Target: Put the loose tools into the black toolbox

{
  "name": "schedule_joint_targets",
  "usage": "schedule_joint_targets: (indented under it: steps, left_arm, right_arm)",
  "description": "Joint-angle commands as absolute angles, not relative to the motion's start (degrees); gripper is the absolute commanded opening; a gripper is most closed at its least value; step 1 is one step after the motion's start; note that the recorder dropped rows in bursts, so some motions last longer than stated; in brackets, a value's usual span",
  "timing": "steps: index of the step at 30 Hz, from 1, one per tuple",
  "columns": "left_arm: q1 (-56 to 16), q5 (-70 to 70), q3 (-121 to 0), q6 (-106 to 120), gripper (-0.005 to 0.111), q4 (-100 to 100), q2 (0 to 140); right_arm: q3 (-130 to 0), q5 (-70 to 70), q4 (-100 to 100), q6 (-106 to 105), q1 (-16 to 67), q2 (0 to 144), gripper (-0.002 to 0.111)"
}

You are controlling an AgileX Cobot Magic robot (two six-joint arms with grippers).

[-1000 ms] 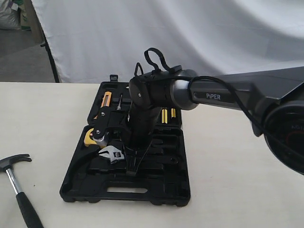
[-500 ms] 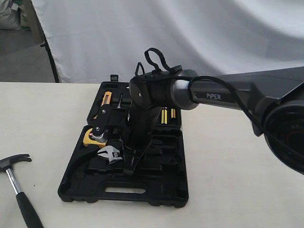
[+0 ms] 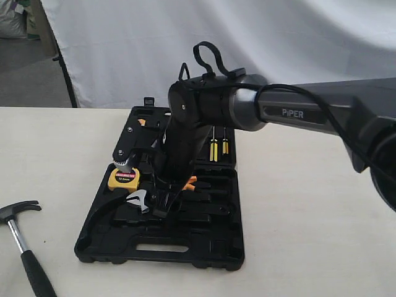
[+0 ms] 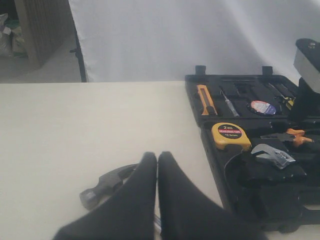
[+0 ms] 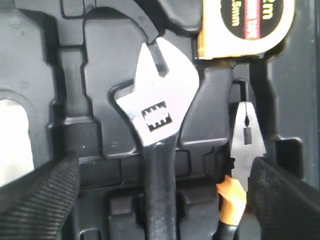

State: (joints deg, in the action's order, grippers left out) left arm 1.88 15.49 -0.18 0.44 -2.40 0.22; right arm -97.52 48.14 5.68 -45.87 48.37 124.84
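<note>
The black toolbox (image 3: 213,244) lies open on the table. The adjustable wrench (image 5: 159,107) lies in its near half, silver head beside the yellow tape measure (image 5: 247,25). My right gripper (image 5: 162,200) hangs open just above the wrench handle, one finger (image 5: 42,187) on each side, not touching it. In the exterior view that gripper (image 3: 162,209) points down into the case next to the wrench head (image 3: 137,199). The claw hammer (image 3: 21,238) lies on the table left of the case. My left gripper (image 4: 157,159) is shut and empty above the hammer (image 4: 102,184). A small tape roll (image 4: 262,107) sits in the far half.
Orange-handled pliers (image 5: 244,150) rest in the case beside the wrench. An orange utility knife (image 4: 205,99) and screwdrivers (image 3: 216,148) fill the far half. A white sheet (image 3: 278,43) hangs behind the table. The right arm (image 3: 297,114) reaches over the case from the right.
The right wrist has risen and shifted left over the case. The case and wrench have slid slightly left. The hammer has not moved.
</note>
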Motion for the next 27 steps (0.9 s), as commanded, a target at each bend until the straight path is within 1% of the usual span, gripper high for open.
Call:
schedule_joint_targets:
  steps: [1,3,6,11,12,13,19,27]
  left_arm:
    - [1.4,15.4,0.0,0.0,0.001,-2.1,0.0]
    - [1.4,15.4,0.0,0.0,0.001,-2.1,0.0]
    - [1.4,15.4,0.0,0.0,0.001,-2.1,0.0]
    - [1.4,15.4,0.0,0.0,0.001,-2.1,0.0]
    - [1.4,15.4,0.0,0.0,0.001,-2.1,0.0]
    - [1.4,15.4,0.0,0.0,0.001,-2.1,0.0]
    - [1.4,15.4,0.0,0.0,0.001,-2.1,0.0]
    - [1.4,15.4,0.0,0.0,0.001,-2.1,0.0]
  right_arm:
    - [-98.0,47.9,6.1,-45.7,48.2,124.0,0.082]
    - [-98.0,47.1,6.1,-45.7,48.2,124.0,0.074]
    - [-98.0,44.4,6.1,-44.3,48.2,124.0,0.051]
    - [-98.0,40.3,10.0,-44.2,48.2,124.0,0.009]
    - [-98.0,39.5,11.0,-44.2,48.2,124.0,0.003]
    - [-98.0,38.5,11.7,-44.1,48.2,124.0,0.000]
    - [-98.0,34.6,13.9,-42.2,48.2,124.8,0.000]
    - [-98.0,34.5,13.9,-41.6,48.2,127.1,0.000]
